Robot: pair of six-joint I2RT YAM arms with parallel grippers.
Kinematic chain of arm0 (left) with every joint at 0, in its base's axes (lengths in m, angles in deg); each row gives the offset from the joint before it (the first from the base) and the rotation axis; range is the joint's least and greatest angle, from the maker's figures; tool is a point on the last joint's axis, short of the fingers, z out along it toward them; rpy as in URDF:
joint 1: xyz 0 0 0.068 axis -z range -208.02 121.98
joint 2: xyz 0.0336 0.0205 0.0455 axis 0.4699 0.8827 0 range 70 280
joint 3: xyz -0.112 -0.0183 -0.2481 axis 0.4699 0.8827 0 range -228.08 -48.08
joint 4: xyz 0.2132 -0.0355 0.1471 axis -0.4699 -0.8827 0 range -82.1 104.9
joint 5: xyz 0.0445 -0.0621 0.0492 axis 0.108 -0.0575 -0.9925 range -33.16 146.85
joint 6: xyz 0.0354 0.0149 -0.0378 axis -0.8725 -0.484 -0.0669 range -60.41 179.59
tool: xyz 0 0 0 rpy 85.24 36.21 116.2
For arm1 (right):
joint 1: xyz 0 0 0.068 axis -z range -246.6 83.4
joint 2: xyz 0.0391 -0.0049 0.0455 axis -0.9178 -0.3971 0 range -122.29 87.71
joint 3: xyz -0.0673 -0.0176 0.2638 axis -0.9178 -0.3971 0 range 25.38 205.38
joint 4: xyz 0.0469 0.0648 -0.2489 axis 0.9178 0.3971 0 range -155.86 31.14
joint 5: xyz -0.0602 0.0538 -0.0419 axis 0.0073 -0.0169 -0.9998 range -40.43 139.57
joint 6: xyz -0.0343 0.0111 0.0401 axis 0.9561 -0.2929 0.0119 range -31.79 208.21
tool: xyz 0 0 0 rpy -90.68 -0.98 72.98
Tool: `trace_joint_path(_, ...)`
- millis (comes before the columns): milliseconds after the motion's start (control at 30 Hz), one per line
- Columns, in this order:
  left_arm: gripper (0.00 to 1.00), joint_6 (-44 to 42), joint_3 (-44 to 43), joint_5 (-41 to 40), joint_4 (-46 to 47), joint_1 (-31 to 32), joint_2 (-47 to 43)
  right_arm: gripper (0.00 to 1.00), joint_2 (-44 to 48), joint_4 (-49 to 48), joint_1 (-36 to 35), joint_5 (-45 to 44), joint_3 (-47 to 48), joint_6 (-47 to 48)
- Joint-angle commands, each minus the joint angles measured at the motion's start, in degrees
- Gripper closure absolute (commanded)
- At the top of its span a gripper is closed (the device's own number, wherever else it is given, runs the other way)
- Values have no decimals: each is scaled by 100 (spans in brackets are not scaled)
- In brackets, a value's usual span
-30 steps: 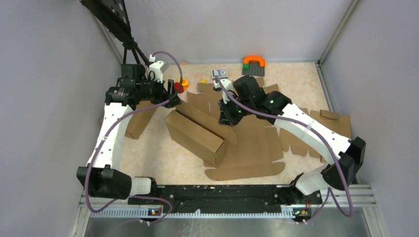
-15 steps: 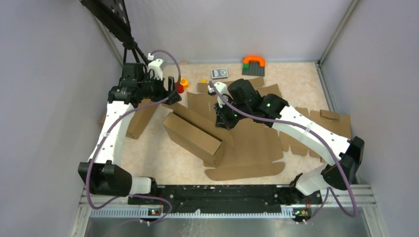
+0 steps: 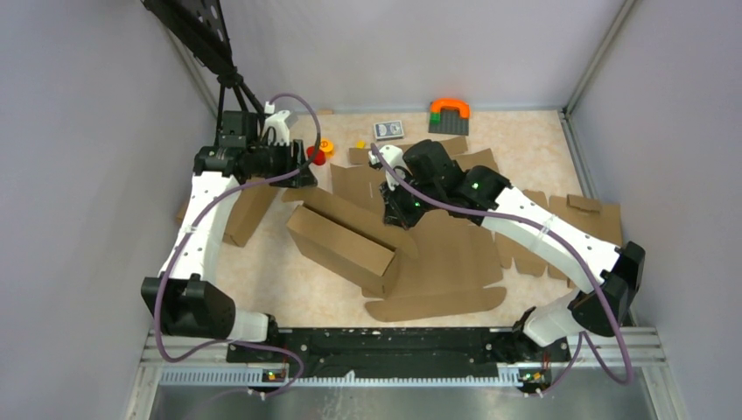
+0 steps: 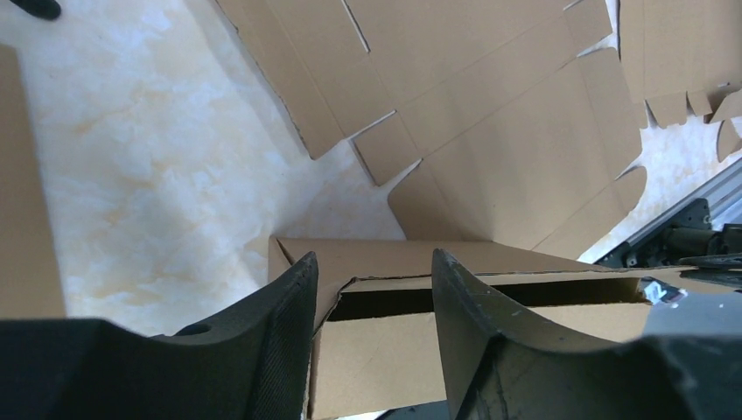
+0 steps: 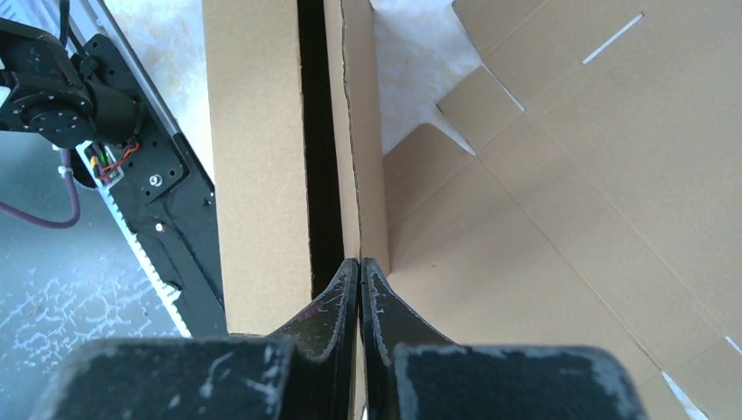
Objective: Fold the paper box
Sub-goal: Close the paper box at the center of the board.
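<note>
Left pincer (image 3: pixel 305 171) has sunk slightly, staying nearly in place, its jaws narrower than a second ago yet spread and gripping nothing. It hangs above the far end of the raised wall (image 3: pixel 341 238) of the paper box (image 3: pixel 451 262). The box lies mid-desk, its flat panels reaching toward the near edge. Right pincer (image 5: pixel 360 262) is pressed together, tips against the wall's upper edge. Whether any card is nipped between them cannot be told. A smaller cardboard slab (image 3: pixel 245 212) lies by the left edge.
</note>
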Motion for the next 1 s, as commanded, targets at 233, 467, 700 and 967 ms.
trace_joint_path(233,43,680,494,-274,-150,-21,-826,97,-59,155,-108,-135,211,22)
trace_joint_path(467,41,926,1022,-331,480,-21,-1383,58,-33,125,-176,245,193,35)
trace_joint_path(700,42,940,1131,-187,485,-21,-1374,12,-68,284,-287,486,65,302)
trace_joint_path(967,41,944,1170,-112,566,-21,-1385,5,37,-54,-720,-44,-150,1067)
